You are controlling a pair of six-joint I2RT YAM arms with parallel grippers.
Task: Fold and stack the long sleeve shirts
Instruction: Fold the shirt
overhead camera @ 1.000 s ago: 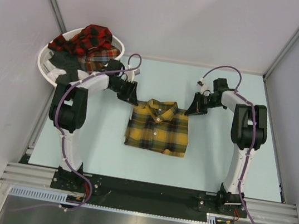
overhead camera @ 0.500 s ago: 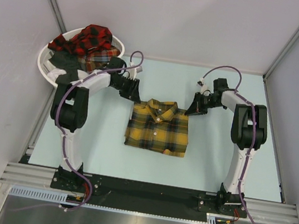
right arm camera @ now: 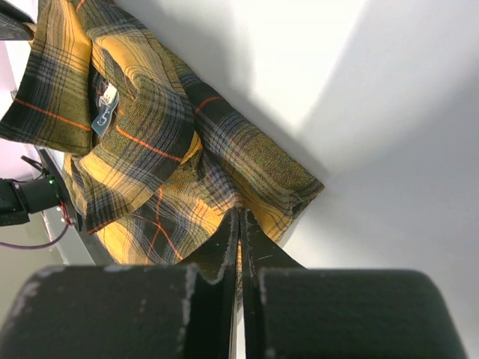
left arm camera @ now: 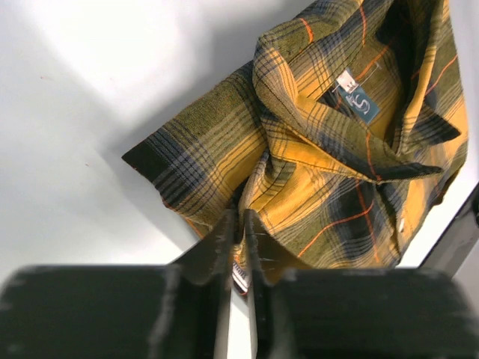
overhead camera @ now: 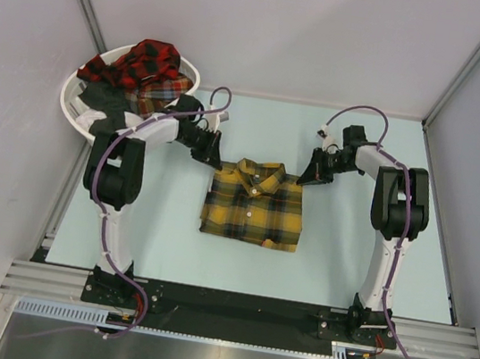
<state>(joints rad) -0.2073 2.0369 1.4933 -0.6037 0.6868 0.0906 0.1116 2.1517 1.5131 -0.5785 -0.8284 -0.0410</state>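
The yellow plaid shirt (overhead camera: 253, 201) lies folded on the bench (overhead camera: 356, 251), sleeves unseen; by its shoulders the right fingers (right arm camera: 224, 247) press together, the left fingers (left arm camera: 217, 247) leave 1 slit, whether either pinches cloth is unclear.

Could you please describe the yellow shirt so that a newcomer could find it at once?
On the pale table, between the left gripper and the right gripper, lies the mustard-yellow plaid shirt, folded flat, collar toward the far side. Unlike it, the other clothes, red-and-black plaid on top, are heaped in the white basket at the far left.
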